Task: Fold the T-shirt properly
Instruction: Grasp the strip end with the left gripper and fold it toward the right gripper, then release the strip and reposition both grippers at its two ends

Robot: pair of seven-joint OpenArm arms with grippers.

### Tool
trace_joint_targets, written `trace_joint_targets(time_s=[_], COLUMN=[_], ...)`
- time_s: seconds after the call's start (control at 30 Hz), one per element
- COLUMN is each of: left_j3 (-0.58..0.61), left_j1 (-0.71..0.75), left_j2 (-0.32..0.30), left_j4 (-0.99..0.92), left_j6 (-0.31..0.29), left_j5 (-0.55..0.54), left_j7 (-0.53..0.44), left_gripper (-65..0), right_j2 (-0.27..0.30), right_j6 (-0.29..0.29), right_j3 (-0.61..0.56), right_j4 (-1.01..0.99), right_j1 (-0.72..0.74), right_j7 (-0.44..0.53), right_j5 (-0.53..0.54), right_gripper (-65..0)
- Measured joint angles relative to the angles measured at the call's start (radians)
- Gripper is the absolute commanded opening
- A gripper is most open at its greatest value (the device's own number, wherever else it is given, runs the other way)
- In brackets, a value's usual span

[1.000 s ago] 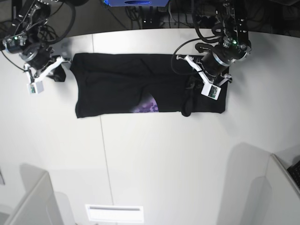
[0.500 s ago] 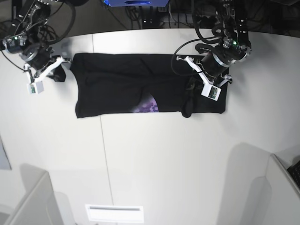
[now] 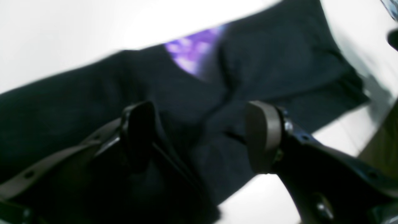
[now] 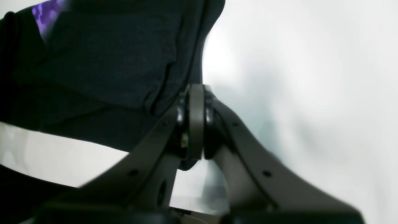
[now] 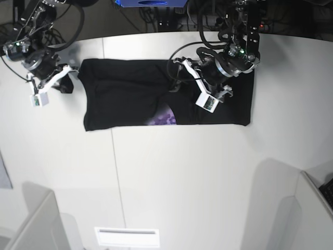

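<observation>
Black T-shirt (image 5: 130, 94): lying flat on the table (image 5: 182, 172) (purple print (image 5: 165, 119) showing).
Left gripper (image 3: 199, 137): spreading wide, gripping nothing.
Right gripper (image 4: 195, 124): pressing closed, empty.

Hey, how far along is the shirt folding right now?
Partway. The T-shirt lies on the table as a wide black band, purple print peeking at its front edge, so a lengthwise fold looks done. In hand: nothing; the left gripper hangs open over the cloth, and the right gripper is shut beside the shirt's end. Left: folding the band crosswise.
</observation>
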Motion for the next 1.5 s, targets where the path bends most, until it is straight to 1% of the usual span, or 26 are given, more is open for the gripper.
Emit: trace_joint_targets(time_s=[0.07,0.13,0.17,0.2,0.23,0.27,0.3,0.33,0.4,0.43,0.5,0.57,0.6,0.63,0.67,0.7,0.77,0.8,0.83,0.87,1.0,1.2,1.23,1.4,1.47,1.5], left_j3=[0.042,0.052,0.04,0.005,-0.048,-0.119,-0.192,-0.262,-0.406,-0.468,-0.605,-0.725,-0.774,-0.821,-0.856,-0.891,-0.946,-0.965,-0.98,-0.994,-1.026,-1.018,-1.017,-0.918,-0.888,-0.868], left_j1=[0.0,0.003,0.006,0.009,0.015,0.021,0.028,0.035,0.051,0.054,0.049,0.05,0.053,0.056,0.058,0.056,0.058,0.055,0.056,0.055,0.059,0.046,0.043,0.045,0.045,0.046], left_j2=[-0.003,0.001,0.001,0.001,0.001,0.001,-0.003,-0.005,-0.007,-0.006,-0.001,-0.02,-0.039,-0.055,-0.066,-0.076,-0.087,-0.096,-0.103,-0.111,-0.124,-0.122,-0.122,-0.121,-0.12,-0.122], left_j4=[0.0,0.013,0.034,0.06,0.084,0.098,0.1,0.095,0.089,0.088,0.081,0.056,0.037,0.018,-0.002,-0.028,-0.084,-0.116,-0.143,-0.17,-0.228,-0.228,-0.228,-0.23,-0.232,-0.232], left_j6=[0.0,0.0,-0.001,-0.003,-0.014,-0.013,-0.011,-0.001,-0.001,-0.003,-0.011,-0.064,-0.09,-0.127,-0.146,-0.167,-0.186,-0.206,-0.21,-0.231,-0.241,-0.242,-0.241,-0.241,-0.239,-0.223], left_j5=[0.001,0.0,-0.002,-0.005,-0.013,-0.014,-0.012,0.002,0.01,0.009,-0.004,-0.006,0.003,0.004,0.006,0.007,0.01,0.006,0.009,0.006,0.018,0.009,0.009,0.009,0.017,0.031], left_j7=[0.001,0.004,0.006,0.004,-0.005,-0.02,-0.021,-0.012,0.004,0.005,-0.003,-0.011,-0.014,-0.01,-0.009,-0.009,-0.009,-0.012,-0.011,-0.013,-0.011,-0.015,-0.014,-0.018,-0.085,-0.119], left_gripper=[-21.6,-21.9,-22.9,-26.3,-33.1,-43.3,-55.5,-65.0,-65.0,-65.0,-65.0,-65.0,-65.0,-65.0,-65.0,-65.0,-65.0,-65.0,-65.0,-65.0,-65.0,-65.0,-65.0,-65.0,-65.0,-65.0], right_j2=[-0.002,-0.002,0.001,0.002,0.003,0.003,0.003,0.003,0.003,0.003,0.003,0.003,0.004,0.004,0.007,0.018,0.038,0.049,0.051,0.05,0.034,0.036,0.037,0.035,0.034,0.033], right_j6=[0.0,0.0,0.0,0.0,0.0,0.0,0.0,0.0,0.0,0.0,0.0,0.0,0.0,0.0,0.0,0.002,-0.004,0.0,-0.003,-0.004,-0.004,-0.004,-0.004,0.003,0.004,0.004], right_j3=[0.0,0.0,0.0,0.0,0.002,0.004,0.006,0.006,0.005,0.005,0.005,0.003,0.002,0.002,0.0,-0.003,-0.004,-0.002,0.001,0.005,0.0,0.001,0.0,0.0,-0.036,-0.057], right_j4=[0.0,0.0,0.0,0.0,0.0,0.0,-0.001,-0.001,-0.002,-0.002,-0.002,-0.003,-0.018,-0.048,-0.084,-0.128,-0.214,-0.258,-0.287,-0.314,-0.37,-0.446,-0.47,-0.512,-0.505,-0.503], right_j1=[0.002,0.003,0.003,0.005,0.01,0.02,0.035,0.051,0.092,0.106,0.131,0.144,0.159,0.18,0.2,0.219,0.246,0.259,0.266,0.272,0.284,0.325,0.336,0.348,0.333,0.329], right_j7=[0.0,0.001,0.001,-0.002,-0.011,-0.045,-0.084,-0.122,-0.19,-0.204,-0.219,-0.23,-0.238,-0.241,-0.246,-0.247,-0.238,-0.238,-0.243,-0.241,-0.243,-0.239,-0.229,-0.214,-0.196,-0.196], right_j5=[-0.001,-0.001,-0.001,-0.001,-0.002,0.0,0.0,-0.002,-0.001,0.003,0.005,-0.002,-0.002,0.002,0.006,0.013,0.01,0.002,-0.012,-0.008,-0.002,0.002,0.023,0.046,0.051,0.053], right_gripper=[-65.0,-65.0,-65.0,-65.0,-65.0,-65.0,-65.0,-65.0,-65.0,-62.3,-41.9,-23.0,-15.6,-11.0,-8.6,-7.7,-8.9,-10.1,-11.0,-11.6,-12.0,-11.9,-11.9,-11.9,-12.0,-12.0])
